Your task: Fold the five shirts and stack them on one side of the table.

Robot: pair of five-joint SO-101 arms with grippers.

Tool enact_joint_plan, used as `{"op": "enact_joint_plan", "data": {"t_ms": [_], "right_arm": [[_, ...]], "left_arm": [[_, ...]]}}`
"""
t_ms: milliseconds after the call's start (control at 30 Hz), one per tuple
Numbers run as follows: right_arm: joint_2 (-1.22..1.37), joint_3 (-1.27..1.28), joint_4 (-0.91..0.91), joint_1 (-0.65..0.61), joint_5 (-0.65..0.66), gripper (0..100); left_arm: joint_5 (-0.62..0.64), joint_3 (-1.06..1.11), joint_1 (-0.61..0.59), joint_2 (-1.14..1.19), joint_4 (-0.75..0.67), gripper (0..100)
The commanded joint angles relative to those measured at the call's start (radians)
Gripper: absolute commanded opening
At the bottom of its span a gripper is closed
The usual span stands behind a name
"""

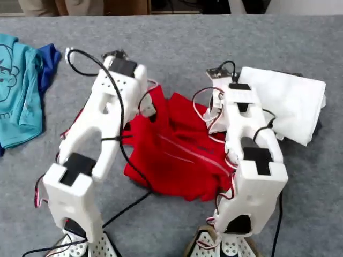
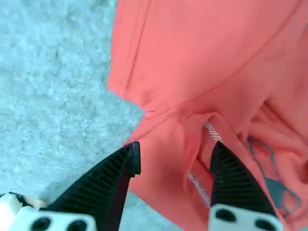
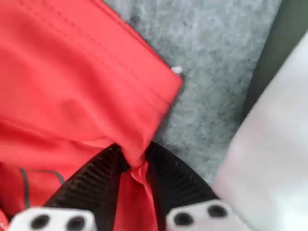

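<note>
Pinching the crumpled red shirt [image 1: 177, 155], the right fingers [image 3: 175, 178] grip cloth, left fingers [image 2: 231, 168] gape open; only the white shirt [image 1: 284, 104] at two o'clock looks folded, others remain.

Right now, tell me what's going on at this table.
Two arms are at a red shirt lying crumpled in the middle of the table. The right gripper is shut on a pinch of its edge, near a white shirt that looks folded. The left gripper is open, straddling a fold on the other side. A teal shirt and a blue shirt lie unfolded beyond the left arm.
</note>
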Motion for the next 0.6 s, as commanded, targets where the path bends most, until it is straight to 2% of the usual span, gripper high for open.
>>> {"op": "enact_joint_plan", "data": {"t_ms": [0,267,467,567], "right_arm": [[0.001,0.001,-0.060,-0.028,-0.008,0.3],[0.002,0.001,-0.060,-0.028,-0.009,0.3],[0.002,-0.001,-0.060,-0.028,-0.009,0.3],[0.002,-0.001,-0.060,-0.028,-0.009,0.3]], "left_arm": [[0.014,-0.157,0.015,0.042,0.037,23],[0.006,-0.181,0.060,0.196,0.037,23],[0.063,-0.184,0.058,0.234,0.035,23],[0.058,-0.184,0.058,0.242,0.028,18]]}}
